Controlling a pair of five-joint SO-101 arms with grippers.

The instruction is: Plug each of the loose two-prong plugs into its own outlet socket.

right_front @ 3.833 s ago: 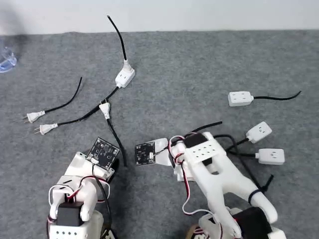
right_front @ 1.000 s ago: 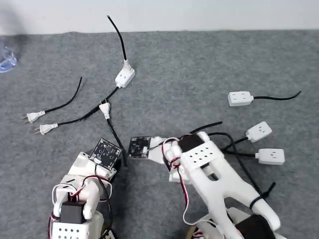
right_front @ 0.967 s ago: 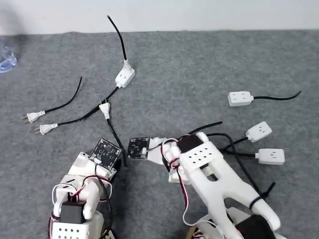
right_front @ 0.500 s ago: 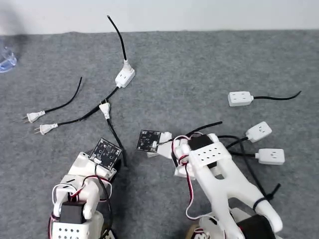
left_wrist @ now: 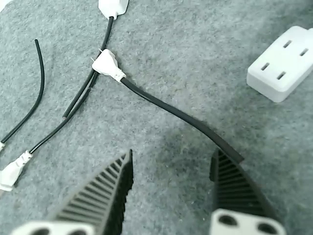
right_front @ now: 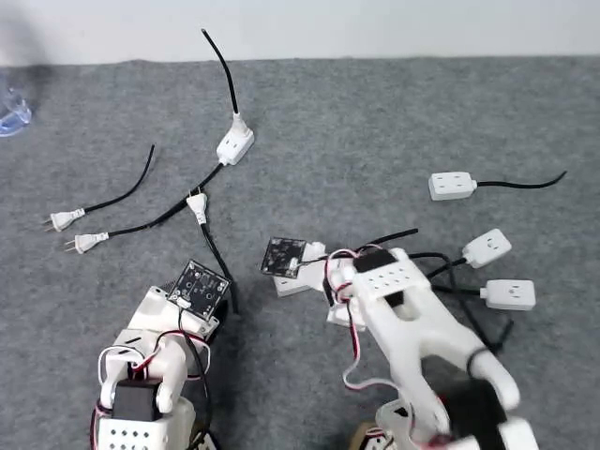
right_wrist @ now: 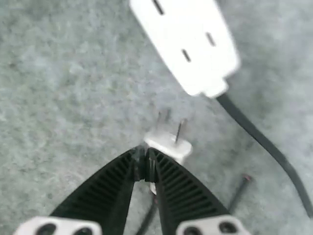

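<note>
Two tools sit low over the grey table [right_front: 375, 122]. The right tool [right_wrist: 145, 169] is pinched tight on a white two-prong plug [right_wrist: 168, 142], gripping it at the cord end so that both prongs stick out past its tips. Just ahead of those prongs lies a white outlet socket [right_wrist: 186, 44], slots facing up, with its black cord trailing off to one side. We see a gap between the prongs and the socket.

The left tool [left_wrist: 172, 156] stands partly open with nothing between its ribbed fingers [left_wrist: 117, 186]. A black cable [left_wrist: 181, 115] crosses the table just in front of its tips, with its cut end beside one finger. It leads away to a loose plug [left_wrist: 108, 66] farther ahead. Beyond that we find a plugged outlet [right_front: 232, 147] with a seated plug [right_front: 239, 122] at its far end.

Well off to the left of the left tool, a lower plug [right_front: 84, 244] and an upper plug [right_front: 61, 220] lie close together.

To the right of the right tool, we count a near outlet [right_front: 511, 293], a middle outlet [right_front: 487, 248] and, farthest out, a far outlet [right_front: 450, 185], each on a black cord.
</note>
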